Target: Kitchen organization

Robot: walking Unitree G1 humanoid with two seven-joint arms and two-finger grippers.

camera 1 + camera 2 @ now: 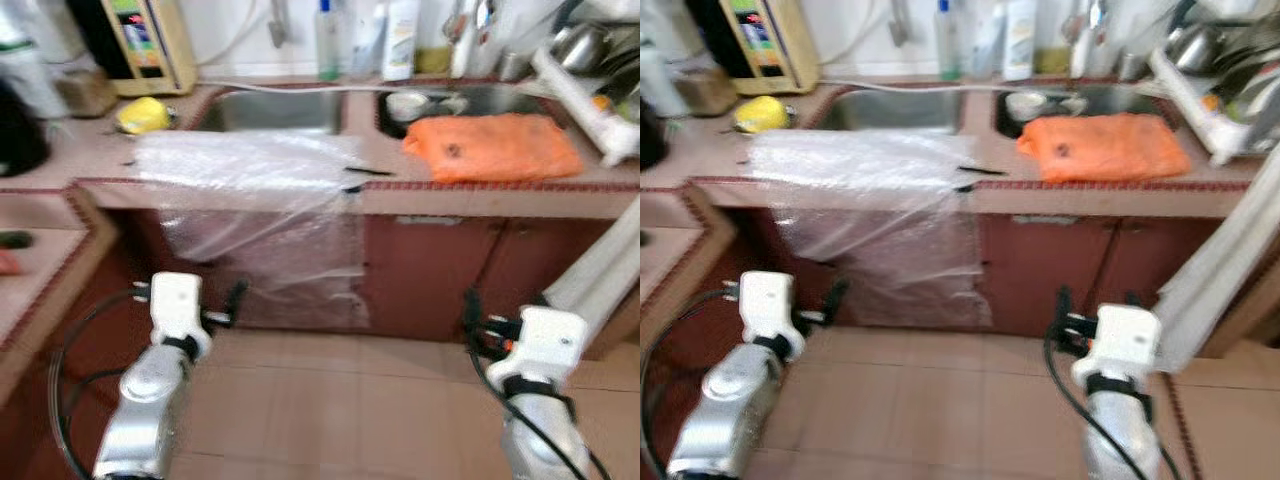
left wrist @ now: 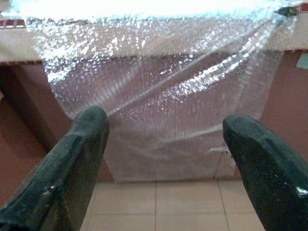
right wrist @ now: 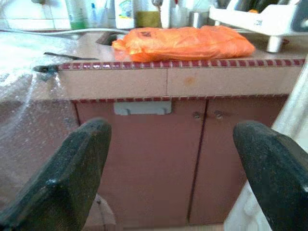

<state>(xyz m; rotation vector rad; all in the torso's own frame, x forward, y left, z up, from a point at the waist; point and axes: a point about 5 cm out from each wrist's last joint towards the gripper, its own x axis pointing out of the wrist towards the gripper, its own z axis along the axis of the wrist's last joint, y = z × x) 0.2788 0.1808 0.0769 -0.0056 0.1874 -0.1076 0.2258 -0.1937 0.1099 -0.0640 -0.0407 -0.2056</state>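
Standing before the counter [image 1: 480, 195], both arms hanging low over the tiled floor [image 1: 350, 400], nothing grasped yet.

Lying on the far left of the counter, a yellow object [image 1: 143, 115] beside a beige appliance [image 1: 150, 40]. Draping next from the counter's top down over its front edge, a sheet of bubble wrap [image 1: 255, 200], in front of the left basin of the sink [image 1: 275, 108]. Hovering below it, the left hand [image 2: 159, 159], fingers [image 2: 72, 163] spread wide apart, pointing straight at the hanging part of the sheet.

Resting further right, a thin dark utensil [image 1: 368, 171], then an orange plastic bag [image 1: 492, 147] beside the right basin. Facing the cupboard doors [image 3: 192, 159] beneath the bag, the right hand [image 3: 173, 168], also spread apart and empty.

Judging the step: moving sideways along the counter. Worth stepping nearer first, pinching the hanging edge firmly, pulling slowly to avoid dragging the utensil off.
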